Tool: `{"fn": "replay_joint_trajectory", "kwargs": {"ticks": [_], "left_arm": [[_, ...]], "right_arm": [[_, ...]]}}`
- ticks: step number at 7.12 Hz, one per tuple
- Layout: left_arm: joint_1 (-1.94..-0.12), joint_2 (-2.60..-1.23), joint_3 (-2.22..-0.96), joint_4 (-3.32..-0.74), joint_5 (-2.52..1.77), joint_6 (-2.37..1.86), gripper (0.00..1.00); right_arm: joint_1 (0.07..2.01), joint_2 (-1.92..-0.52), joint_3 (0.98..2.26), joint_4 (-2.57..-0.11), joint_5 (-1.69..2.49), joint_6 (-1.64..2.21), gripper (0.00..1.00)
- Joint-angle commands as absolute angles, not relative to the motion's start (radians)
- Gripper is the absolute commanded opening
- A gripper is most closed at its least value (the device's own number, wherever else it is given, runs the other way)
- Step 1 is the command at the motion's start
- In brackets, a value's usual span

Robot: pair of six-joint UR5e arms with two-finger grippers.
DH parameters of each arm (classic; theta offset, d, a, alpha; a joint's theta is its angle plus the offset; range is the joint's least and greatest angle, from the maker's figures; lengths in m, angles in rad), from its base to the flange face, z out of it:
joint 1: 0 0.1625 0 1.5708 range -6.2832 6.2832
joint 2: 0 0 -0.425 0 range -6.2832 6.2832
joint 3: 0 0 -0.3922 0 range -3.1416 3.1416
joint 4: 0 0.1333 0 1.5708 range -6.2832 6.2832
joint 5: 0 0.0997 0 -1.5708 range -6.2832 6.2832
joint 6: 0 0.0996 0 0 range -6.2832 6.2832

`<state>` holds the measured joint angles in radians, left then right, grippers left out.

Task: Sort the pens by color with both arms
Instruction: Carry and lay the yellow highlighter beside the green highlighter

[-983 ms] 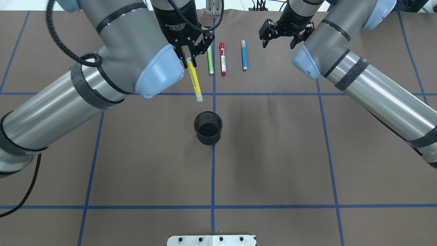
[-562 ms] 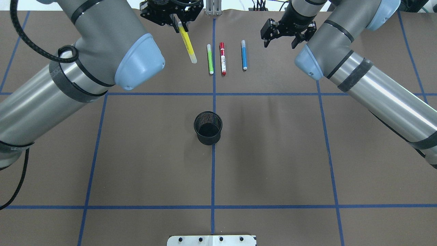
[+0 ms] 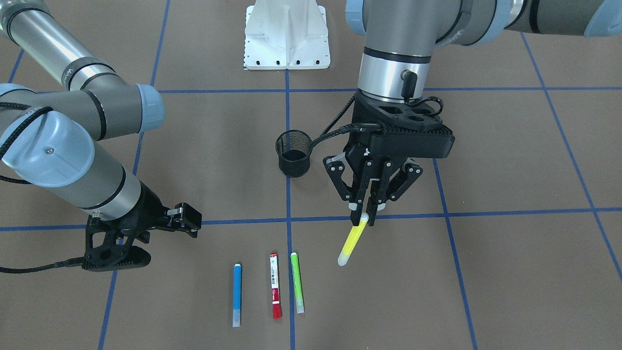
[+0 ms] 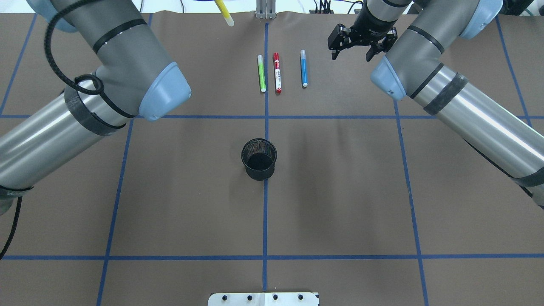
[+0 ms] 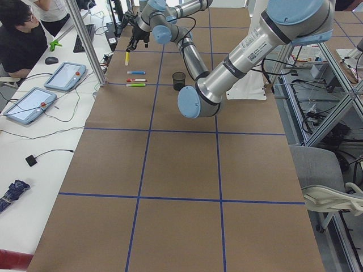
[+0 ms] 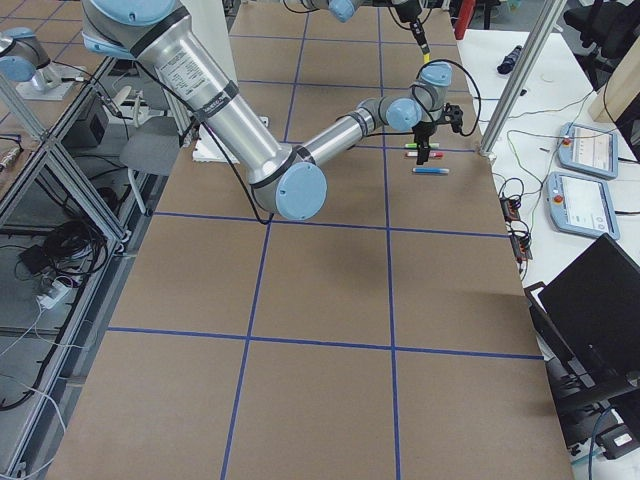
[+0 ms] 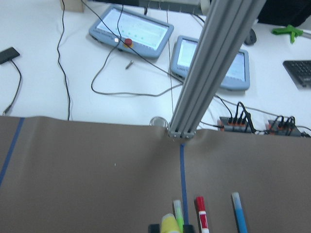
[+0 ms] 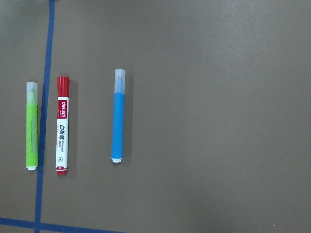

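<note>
My left gripper (image 3: 365, 214) is shut on the top end of a yellow pen (image 3: 352, 241), which hangs tilted above the table, beyond the row of pens; only the pen's lower end (image 4: 224, 12) shows at the top edge of the overhead view. Three pens lie side by side on the brown mat: green (image 4: 262, 73), white-barrelled with red ends (image 4: 277, 73), and blue (image 4: 304, 68). My right gripper (image 4: 351, 50) hovers open and empty to the right of the blue pen (image 8: 118, 116).
A black mesh cup (image 4: 259, 159) stands at the centre of the mat on the blue tape line. An aluminium post (image 4: 265, 10) rises at the far edge, with tablets (image 7: 131, 31) and cables on the desk beyond. The white base pedestal (image 3: 286, 36) sits at the near edge.
The left gripper has carried the yellow pen from beside the green pen toward the table's far edge, leaving the overhead view. The right gripper has stayed in place.
</note>
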<state>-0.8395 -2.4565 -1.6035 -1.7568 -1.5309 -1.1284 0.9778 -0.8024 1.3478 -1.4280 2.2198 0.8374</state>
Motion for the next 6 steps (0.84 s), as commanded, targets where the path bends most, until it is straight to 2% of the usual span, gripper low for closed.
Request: {"fn": "replay_joint_trajectory", "kwargs": {"ticks": [1,3,5,6], "left_arm": [[-0.697,-2.388,-1.506,-1.97,-1.126,-1.241,0.0],[-0.625,-2.422,-1.305,-2.101,-0.959,-1.339,0.0],[-0.592,-2.492,-1.047,-2.297,-0.867,-1.356,0.0],[-0.591,-2.494,-1.007,-2.34,-0.867,-1.377,0.0]], "right_arm": [[0.983,-0.805,1.348,-1.428,2.223,0.845,1.0],[0.985,-0.816,1.348,-1.427,2.223,0.847,1.0],[0.985,-0.827,1.362,-1.427,2.221,0.853,1.0],[0.985,-0.834,1.377,-1.428,2.221,0.854,1.0]]}}
